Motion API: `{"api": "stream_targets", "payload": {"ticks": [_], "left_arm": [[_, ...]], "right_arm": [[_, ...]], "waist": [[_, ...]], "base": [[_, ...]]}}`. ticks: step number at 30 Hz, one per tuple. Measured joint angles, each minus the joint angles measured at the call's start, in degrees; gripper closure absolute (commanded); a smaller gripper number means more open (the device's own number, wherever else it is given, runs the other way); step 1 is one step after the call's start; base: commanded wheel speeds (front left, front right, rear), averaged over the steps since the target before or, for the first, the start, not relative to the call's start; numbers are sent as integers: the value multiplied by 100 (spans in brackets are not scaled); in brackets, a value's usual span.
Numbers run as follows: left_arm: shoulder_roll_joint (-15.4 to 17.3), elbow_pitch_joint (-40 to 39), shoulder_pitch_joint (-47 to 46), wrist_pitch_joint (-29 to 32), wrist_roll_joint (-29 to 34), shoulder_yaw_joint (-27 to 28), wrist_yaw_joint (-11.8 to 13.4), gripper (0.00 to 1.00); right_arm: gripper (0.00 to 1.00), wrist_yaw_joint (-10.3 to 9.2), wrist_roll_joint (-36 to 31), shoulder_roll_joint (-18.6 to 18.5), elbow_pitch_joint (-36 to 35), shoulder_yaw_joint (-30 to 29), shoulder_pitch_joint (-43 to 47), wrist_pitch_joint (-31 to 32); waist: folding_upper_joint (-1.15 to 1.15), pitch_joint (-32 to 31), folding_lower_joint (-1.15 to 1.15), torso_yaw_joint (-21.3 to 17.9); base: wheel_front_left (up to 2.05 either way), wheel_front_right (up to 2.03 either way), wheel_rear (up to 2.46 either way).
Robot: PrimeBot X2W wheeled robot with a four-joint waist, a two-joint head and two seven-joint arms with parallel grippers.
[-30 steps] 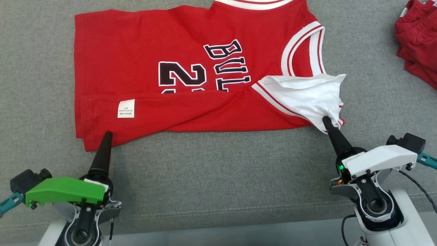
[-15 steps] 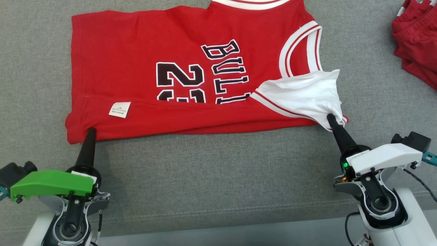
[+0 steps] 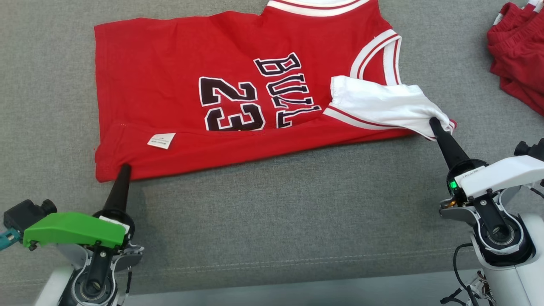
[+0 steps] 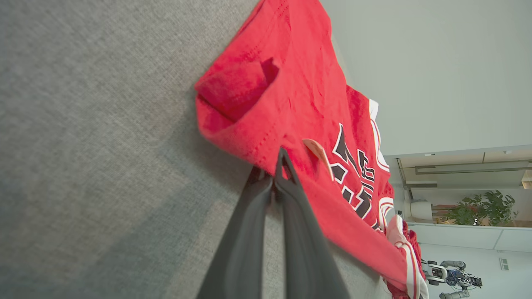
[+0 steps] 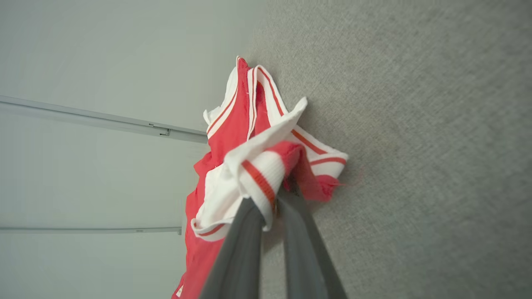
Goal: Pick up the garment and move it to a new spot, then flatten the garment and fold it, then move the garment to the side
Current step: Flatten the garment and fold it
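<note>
A grey surface [image 3: 272, 212] lies under everything. The jersey [image 3: 170, 72] is spread on it beyond and between both claws, print up, with its near edge folded over. A red pile [image 3: 520, 59] sits well apart, beyond and to the right of the right claw [image 3: 433, 121]. That claw is clenched on the jersey's turned-out white shoulder strap. The left claw [image 3: 124, 168] is clenched on the jersey's near hem corner. A label [image 3: 161, 140] lies just beyond the left claw, slightly to its right.
</note>
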Motion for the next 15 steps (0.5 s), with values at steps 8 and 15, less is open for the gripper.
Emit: {"api": "stream_targets", "payload": {"ticks": [8, 15], "left_arm": [[-230, 55, 33, -36, -54, -46, 0, 100], [-200, 49, 62, -96, -47, 5, 0, 100]], "right_arm": [[100, -2, -2, -81, 56, 133, 121, 254], [100, -8, -2, -129, 66, 252, 439, 408]], "waist": [[0, -55, 0, 114], [0, -77, 0, 171]], "base": [[0, 0, 0], [0, 0, 0]]}}
